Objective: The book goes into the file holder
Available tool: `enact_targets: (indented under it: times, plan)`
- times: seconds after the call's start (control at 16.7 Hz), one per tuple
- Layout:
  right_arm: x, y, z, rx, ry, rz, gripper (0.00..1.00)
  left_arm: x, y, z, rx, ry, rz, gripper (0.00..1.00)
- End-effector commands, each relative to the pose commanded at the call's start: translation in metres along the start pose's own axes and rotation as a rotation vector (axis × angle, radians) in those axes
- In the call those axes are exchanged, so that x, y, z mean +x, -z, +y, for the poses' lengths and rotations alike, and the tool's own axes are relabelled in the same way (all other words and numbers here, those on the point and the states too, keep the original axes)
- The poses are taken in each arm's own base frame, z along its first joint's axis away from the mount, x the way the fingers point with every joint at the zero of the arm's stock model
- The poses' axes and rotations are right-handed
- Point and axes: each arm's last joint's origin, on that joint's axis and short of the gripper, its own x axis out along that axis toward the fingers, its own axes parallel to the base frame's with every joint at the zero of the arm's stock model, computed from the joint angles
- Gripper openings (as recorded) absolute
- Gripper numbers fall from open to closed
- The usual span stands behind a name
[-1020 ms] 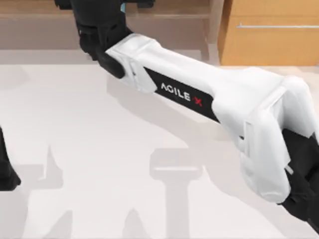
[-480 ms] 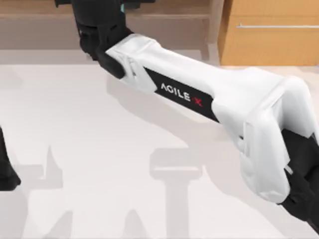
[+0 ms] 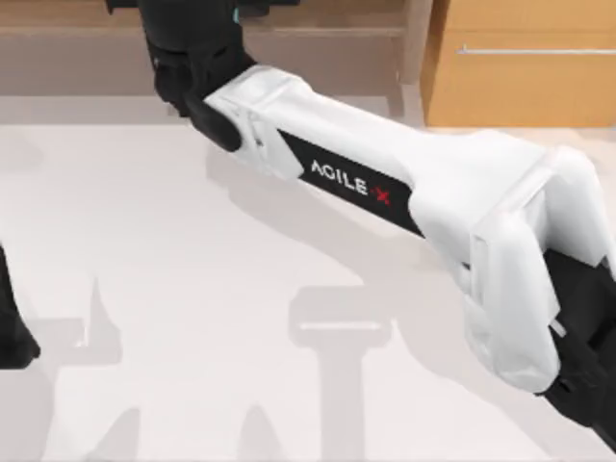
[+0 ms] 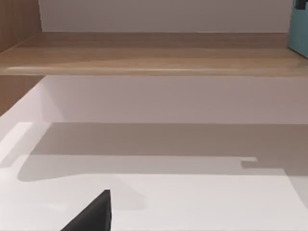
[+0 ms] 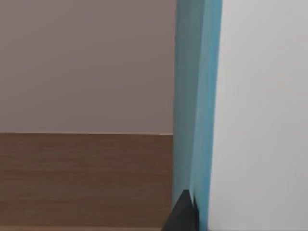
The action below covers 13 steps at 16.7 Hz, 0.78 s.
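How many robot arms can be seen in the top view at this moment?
2. The right arm stretches from the table's right edge up to the top left; the left arm is a dark part at the left edge. Their grippers are hidden in this view.

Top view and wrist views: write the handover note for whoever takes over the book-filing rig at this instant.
Left arm: parked at the table's left edge.
Right arm: stretched across the table to the wooden shelf at its far side.
Book: white with a light-blue band, close in front of the right wrist camera; grip not confirmable.
Done: not yet confirmable.
Left: check the book is in the file holder, then withdraw.
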Motion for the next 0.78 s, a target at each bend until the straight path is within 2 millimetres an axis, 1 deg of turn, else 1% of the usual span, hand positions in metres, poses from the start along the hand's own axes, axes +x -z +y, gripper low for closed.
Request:
enact_targets:
  times: [0.36, 0.6, 0.78]
  plan:
    - [-0.002, -0.001, 0.002, 0.002, -0.005, -0.001, 0.0, 0.0, 0.0, 0.0, 0.0, 0.0, 0.0, 1.0]
    - [-0.002, -0.014, 0.002, 0.002, -0.005, -0.001, 0.0, 0.0, 0.0, 0.0, 0.0, 0.0, 0.0, 1.0]
    - [-0.002, -0.016, 0.002, 0.002, -0.005, -0.001, 0.0, 0.0, 0.0, 0.0, 0.0, 0.0, 0.0, 1.0]
